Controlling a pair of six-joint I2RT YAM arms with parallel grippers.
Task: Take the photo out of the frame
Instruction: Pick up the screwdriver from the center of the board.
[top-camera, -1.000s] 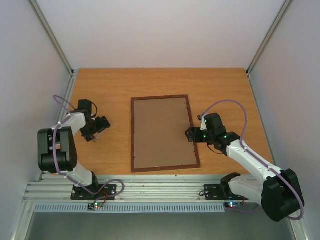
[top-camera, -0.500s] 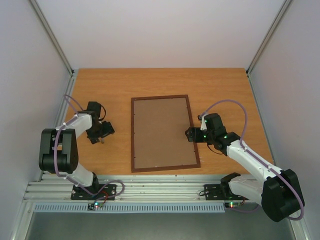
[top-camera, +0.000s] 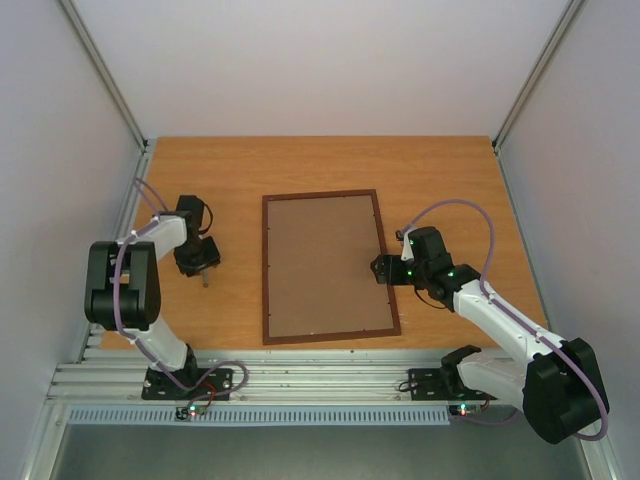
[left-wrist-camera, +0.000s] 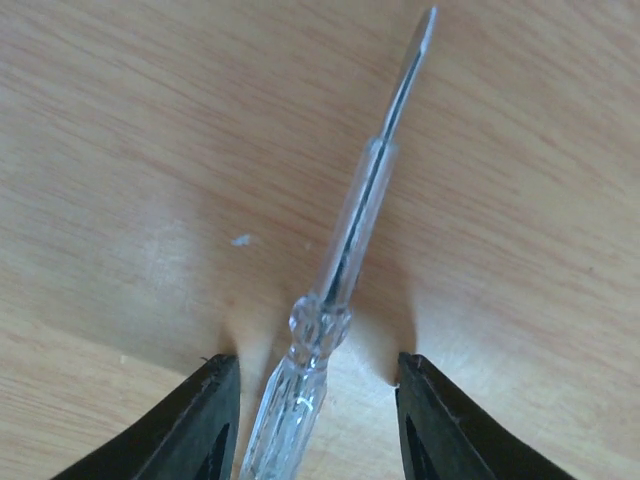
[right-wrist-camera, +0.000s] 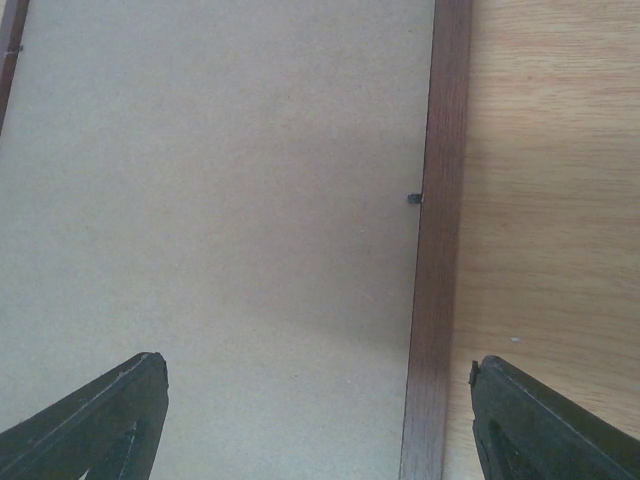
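- The frame (top-camera: 265, 270) lies face down in the middle of the worktop (top-camera: 200, 170) with its hardboard back (top-camera: 322, 262) up. I can't see the photo at all; my guess is it's sandwiched under that back.
- The left end effector (left-wrist-camera: 315, 362) is well off the frame's left side, low over a clear-handled screwdriver (left-wrist-camera: 345, 240). Its jaws sit either side of the handle with a gap on both sides, so it isn't gripping anything yet.
- The right end effector (right-wrist-camera: 318, 360) hangs spread wide and empty over the frame's right rail, straddling rail and back. A small dark tab (right-wrist-camera: 414, 198) sits right at the rail's inner edge.
- As I read it, the step in hand is picking up the screwdriver, presumably to work those tabs.
- To do it well, I'd keep the handle centred between the pads so it doesn't get rolled sideways on the way in.
- I'd also grab the fat part of the handle rather than the thin shaft. It's slick round plastic and I reckon it'll twist if I catch it off-axis.
- Lift straight up, then check the blade points out cleanly before heading for the frame.
- I'd leave the right side parked there, ready to pin the rail while I pry.
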